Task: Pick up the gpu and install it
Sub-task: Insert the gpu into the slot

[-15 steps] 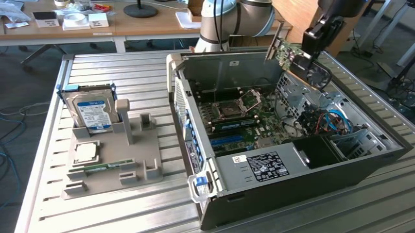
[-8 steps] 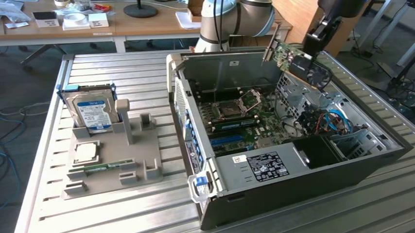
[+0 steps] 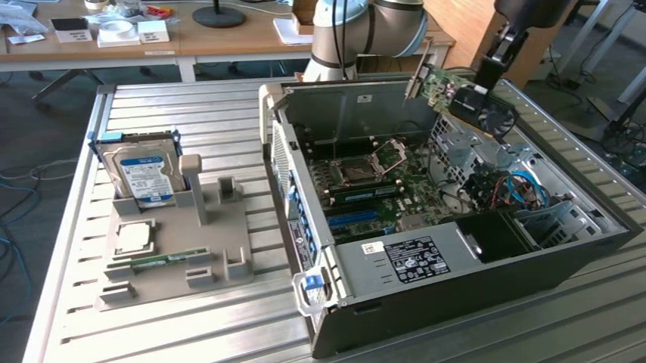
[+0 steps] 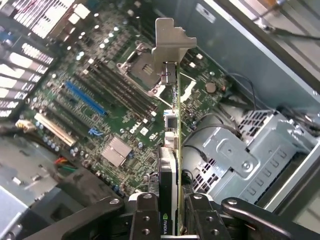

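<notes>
My gripper (image 3: 486, 79) is shut on the gpu (image 3: 459, 97), a thin card with a green board, a black fan side and a long silver bracket (image 3: 415, 72). It hangs tilted in the air above the back right of the open computer case (image 3: 606, 219). In the wrist view the gpu (image 4: 172, 150) runs edge-on away from my gripper (image 4: 170, 220), its bracket (image 4: 170, 42) at the far end. Below it lies the green motherboard (image 4: 130, 125) with a blue slot (image 4: 85, 97), a white slot and the empty CPU socket.
A grey parts holder (image 3: 172, 249) at the exterior view's left carries a silver hard drive (image 3: 147, 174) with a blue-white label, a CPU and a green memory stick (image 3: 162, 261). Drive cages and cables fill the case's right side. A desk stands behind.
</notes>
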Motion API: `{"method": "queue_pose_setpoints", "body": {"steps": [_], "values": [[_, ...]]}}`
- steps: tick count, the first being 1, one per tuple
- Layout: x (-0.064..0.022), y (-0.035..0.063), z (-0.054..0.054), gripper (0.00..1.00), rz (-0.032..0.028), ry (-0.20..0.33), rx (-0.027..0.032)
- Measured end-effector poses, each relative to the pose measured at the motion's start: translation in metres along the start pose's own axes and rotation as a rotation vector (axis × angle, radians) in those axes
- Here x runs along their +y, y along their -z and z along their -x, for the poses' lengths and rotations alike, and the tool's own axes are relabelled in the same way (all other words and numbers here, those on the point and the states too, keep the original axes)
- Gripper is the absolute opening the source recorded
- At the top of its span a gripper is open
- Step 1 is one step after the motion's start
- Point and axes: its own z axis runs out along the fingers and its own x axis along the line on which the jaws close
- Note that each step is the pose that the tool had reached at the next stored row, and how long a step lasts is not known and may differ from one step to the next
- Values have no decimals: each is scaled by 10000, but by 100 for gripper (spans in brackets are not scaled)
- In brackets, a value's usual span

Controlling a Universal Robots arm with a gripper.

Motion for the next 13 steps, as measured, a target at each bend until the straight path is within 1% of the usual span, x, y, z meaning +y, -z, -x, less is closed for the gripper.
{"method": "queue_pose_setpoints", "body": {"steps": [13], "values": [[-1, -11, 0, 27, 52, 2128, 74]]}}
